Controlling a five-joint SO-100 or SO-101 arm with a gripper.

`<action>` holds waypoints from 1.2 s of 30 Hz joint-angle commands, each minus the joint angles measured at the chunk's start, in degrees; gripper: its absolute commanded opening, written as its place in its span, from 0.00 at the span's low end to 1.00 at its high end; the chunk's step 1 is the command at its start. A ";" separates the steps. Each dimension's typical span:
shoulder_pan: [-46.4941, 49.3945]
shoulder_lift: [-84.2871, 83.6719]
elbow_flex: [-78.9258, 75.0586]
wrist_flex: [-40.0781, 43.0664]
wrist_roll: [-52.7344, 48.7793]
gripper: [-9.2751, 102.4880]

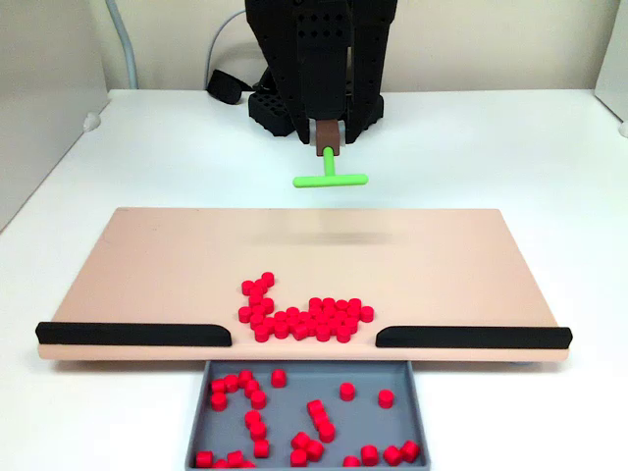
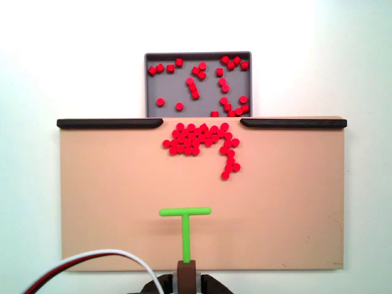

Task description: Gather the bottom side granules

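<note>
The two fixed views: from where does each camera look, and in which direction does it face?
One fixed view: in front of the table, facing the arm; the gripper holds the green T-shaped stick beyond the board.
Other fixed view: overhead, above the arm's side, looking down; the gripper enters at the bottom edge.
Shared: the board, the granules and the grey tray.

bare board [image 2: 110, 202] behind granules [image 2: 199, 139]; 2 black rails [image 2: 109, 123] flanking gap
</note>
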 commanded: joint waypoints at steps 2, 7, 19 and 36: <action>0.97 0.35 -0.97 0.00 0.26 0.08; 0.97 0.09 -0.97 0.00 0.70 0.08; 2.81 -1.05 0.18 -0.79 0.53 0.08; 8.44 1.23 14.41 -13.97 -2.81 0.08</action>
